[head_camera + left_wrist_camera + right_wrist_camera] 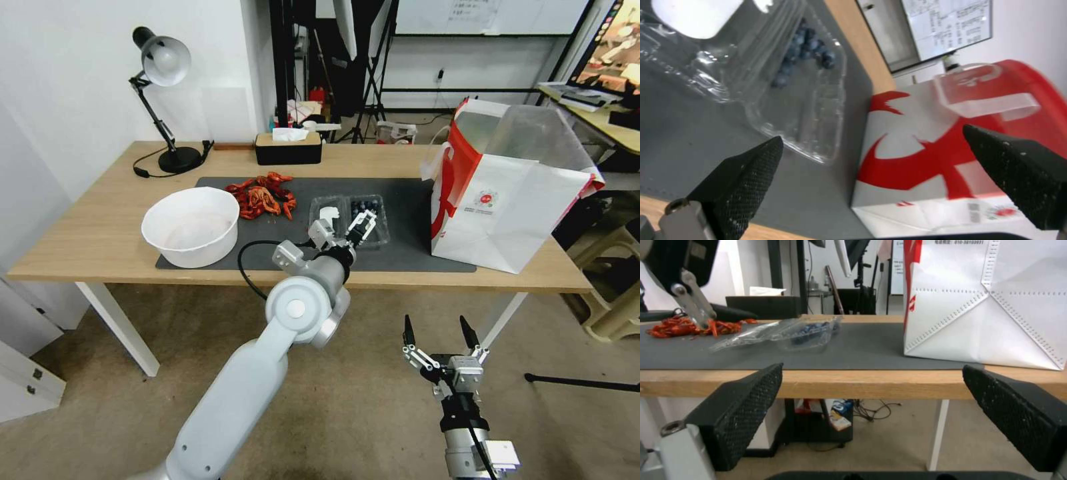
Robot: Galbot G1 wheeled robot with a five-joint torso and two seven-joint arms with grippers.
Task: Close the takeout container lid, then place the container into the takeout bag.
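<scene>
Over the mat: my left gripper (352, 225) hovers wide open, empty, above the takeout container (369, 217).
Lid: I swing the lid (327, 217) over squarely, then press.
Right gripper (440, 337): spread open, empty, below table level.

wall (67, 80): white | floor (347, 400): beige | desk lamp (160, 100): black

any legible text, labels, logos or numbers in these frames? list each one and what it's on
"010-38103931", roughly, some digits uncertain: white front of the takeout bag, after small characters too blurred to read.
Round red logo on the takeout bag's white front, head view: the lines under it are too small to read.
Small print and a barcode-like mark low on the bag, left wrist view: blurred.
Sheet on the wall board: rows of print, unreadable.
Screen at far right: nothing legible.
</scene>
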